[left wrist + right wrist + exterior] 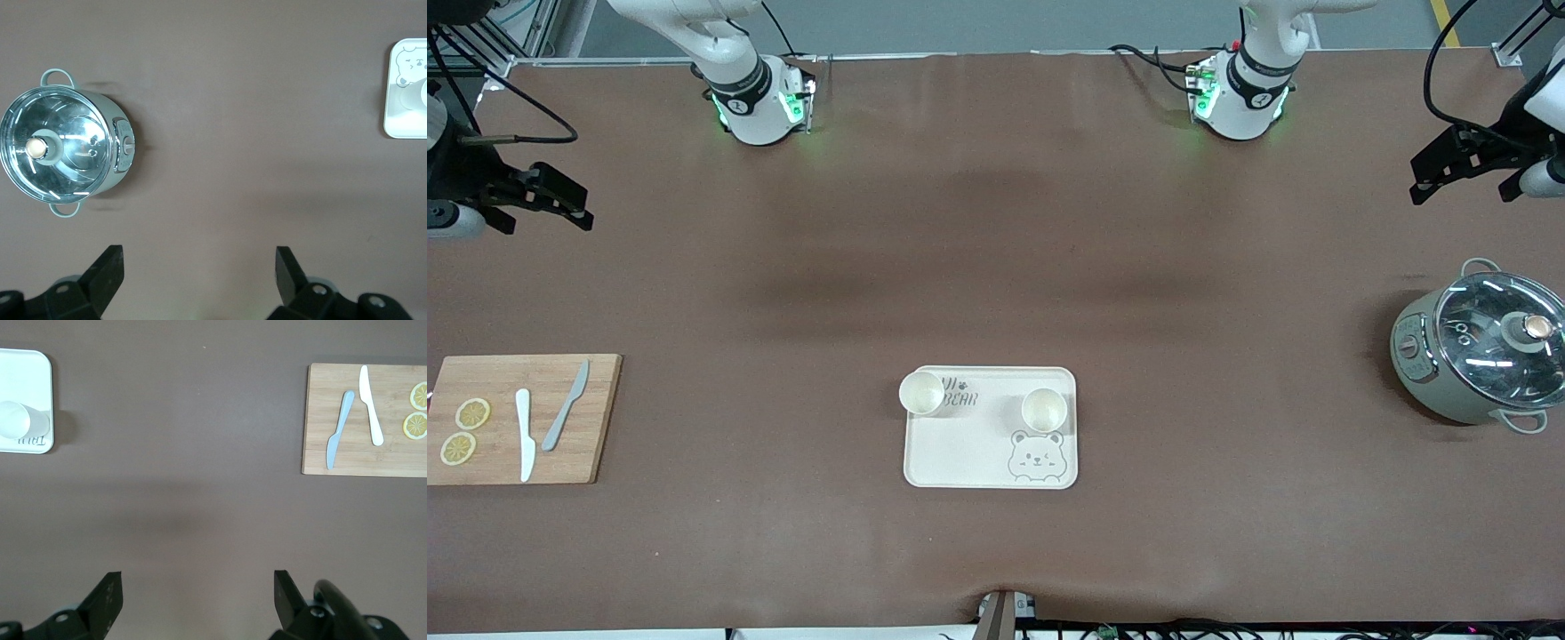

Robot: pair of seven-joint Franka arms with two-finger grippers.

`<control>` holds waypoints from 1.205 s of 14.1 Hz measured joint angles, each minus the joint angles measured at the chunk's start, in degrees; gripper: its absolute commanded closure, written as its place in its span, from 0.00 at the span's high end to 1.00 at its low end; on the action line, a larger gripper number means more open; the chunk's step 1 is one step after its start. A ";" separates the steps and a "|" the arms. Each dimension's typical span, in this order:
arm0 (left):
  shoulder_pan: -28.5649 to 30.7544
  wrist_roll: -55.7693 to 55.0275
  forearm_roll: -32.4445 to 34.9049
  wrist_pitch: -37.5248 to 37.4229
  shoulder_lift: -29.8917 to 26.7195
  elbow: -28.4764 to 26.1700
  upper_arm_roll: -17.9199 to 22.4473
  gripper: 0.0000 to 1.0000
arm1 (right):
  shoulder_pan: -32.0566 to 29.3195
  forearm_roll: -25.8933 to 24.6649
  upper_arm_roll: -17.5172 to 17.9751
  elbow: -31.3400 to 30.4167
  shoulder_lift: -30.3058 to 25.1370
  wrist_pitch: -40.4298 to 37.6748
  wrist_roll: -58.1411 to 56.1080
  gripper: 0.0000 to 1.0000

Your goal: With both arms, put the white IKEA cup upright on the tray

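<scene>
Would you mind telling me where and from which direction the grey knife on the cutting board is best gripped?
Judging by its pose, grip the grey knife across its narrow handle, the end nearer the front camera, coming straight down from above. It lies flat on the cutting board, so no side approach fits. The white knife lies close beside it, so keep the fingers narrow.

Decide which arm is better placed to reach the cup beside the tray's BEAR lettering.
Right, probably: that cup stands on the tray's side toward the right arm's end, where the open right gripper hangs; the open left gripper hangs at the pot's end.
</scene>
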 measured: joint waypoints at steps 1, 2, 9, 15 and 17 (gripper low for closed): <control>-0.09 0.00 -0.43 0.00 0.00 -0.02 0.00 1.00 | 0.00 0.00 0.06 0.04 0.11 0.04 -0.01 1.00; -0.22 -0.02 -0.64 -0.06 0.00 -0.05 0.00 1.00 | 0.00 0.00 0.10 0.27 0.33 0.11 -0.02 1.00; -0.72 -0.03 -0.83 -0.52 0.03 -0.34 -0.02 1.00 | 0.00 0.00 0.11 2.13 2.00 0.07 -0.07 1.00; -0.50 -0.04 -0.83 -3.12 0.50 1.64 0.10 1.00 | -0.09 0.00 -0.09 2.23 2.73 -0.61 -0.06 1.00; -0.48 -0.04 -0.83 -3.59 0.54 2.21 0.12 1.00 | -0.20 0.00 -0.14 2.25 2.75 -1.30 -0.04 1.00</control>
